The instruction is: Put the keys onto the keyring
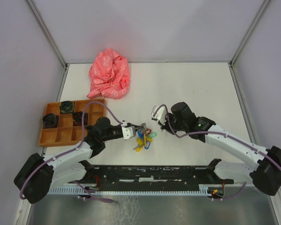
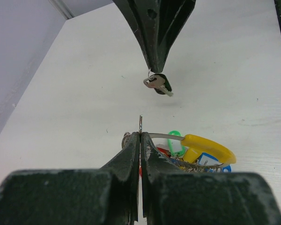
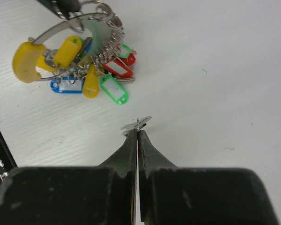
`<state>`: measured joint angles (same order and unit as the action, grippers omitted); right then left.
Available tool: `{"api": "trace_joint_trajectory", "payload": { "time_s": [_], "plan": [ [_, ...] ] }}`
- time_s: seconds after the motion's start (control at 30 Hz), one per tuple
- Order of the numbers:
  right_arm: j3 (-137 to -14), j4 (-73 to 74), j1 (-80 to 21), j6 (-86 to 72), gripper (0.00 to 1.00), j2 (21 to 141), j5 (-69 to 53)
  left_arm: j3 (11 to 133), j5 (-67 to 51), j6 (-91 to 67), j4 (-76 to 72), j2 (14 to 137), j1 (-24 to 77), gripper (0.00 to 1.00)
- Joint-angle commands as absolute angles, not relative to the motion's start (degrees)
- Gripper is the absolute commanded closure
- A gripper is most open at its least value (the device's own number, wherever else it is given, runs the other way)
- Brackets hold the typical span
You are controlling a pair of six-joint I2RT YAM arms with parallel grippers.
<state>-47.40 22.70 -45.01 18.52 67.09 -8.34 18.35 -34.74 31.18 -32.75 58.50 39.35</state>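
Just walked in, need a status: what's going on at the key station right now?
The left gripper is shut on a thin silver metal keyring that carries a bunch of coloured plastic key tags, low over the white table. The right gripper is shut on a small silver key with a dark head, held in the air, apart from the ring. That key is not on the ring yet.

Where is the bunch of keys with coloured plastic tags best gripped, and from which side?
I would grip the flat silver metal band near its yellow plastic end, coming from the side opposite the coloured plastic tags: the band arches clear and thin; the tags lie crowded and loose.
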Motion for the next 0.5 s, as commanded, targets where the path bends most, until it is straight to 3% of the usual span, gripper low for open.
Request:
{"api": "trace_joint_trajectory", "payload": {
  "time_s": [0.0, 0.47],
  "plan": [
    [-44.61, 17.55, -45.84, 31.46, 0.99, 62.72, -16.94, 20.08, -37.35, 32.67, -36.0, 58.68, 39.46, 0.97],
    [-43.51, 11.52, -49.06, 46.48, 0.99, 63.04, -21.31, 20.86, -40.43, 31.82, -35.77, 59.41, 39.42, 0.97]
  ]
}}
